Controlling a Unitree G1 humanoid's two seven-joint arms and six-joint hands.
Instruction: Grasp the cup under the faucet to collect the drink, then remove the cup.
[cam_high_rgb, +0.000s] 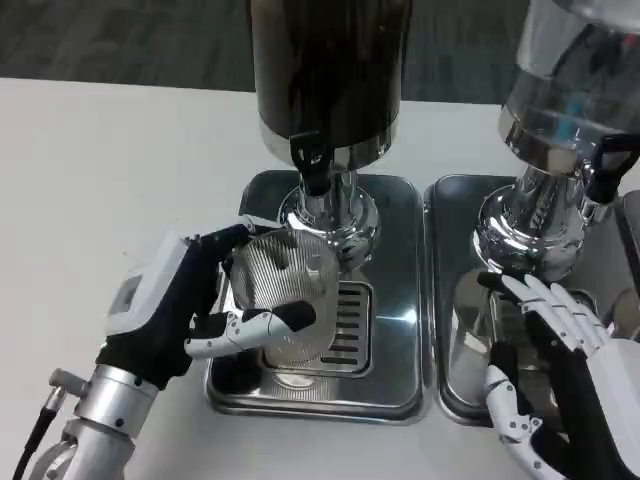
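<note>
— White table (110, 170), and two shiny trays with drink tanks on them. Where is the cup?

— The cup (285, 295) is in the left hand (185, 300), fingers wrapped round it, on the tray (395, 330) by the dark tank's faucet (312, 165).

— Is it full?

— I can't tell; it looks clear. Filling and taking it away seem left.

— And the right hand (545, 360)?

— Spread wide, holding nothing.

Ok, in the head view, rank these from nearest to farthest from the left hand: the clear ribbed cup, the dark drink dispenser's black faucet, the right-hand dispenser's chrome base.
1. The clear ribbed cup, held in the left hand over the drip grille.
2. The dark dispenser's black faucet, above and behind the cup.
3. The right-hand dispenser's chrome base, far across on the right tray.
</note>
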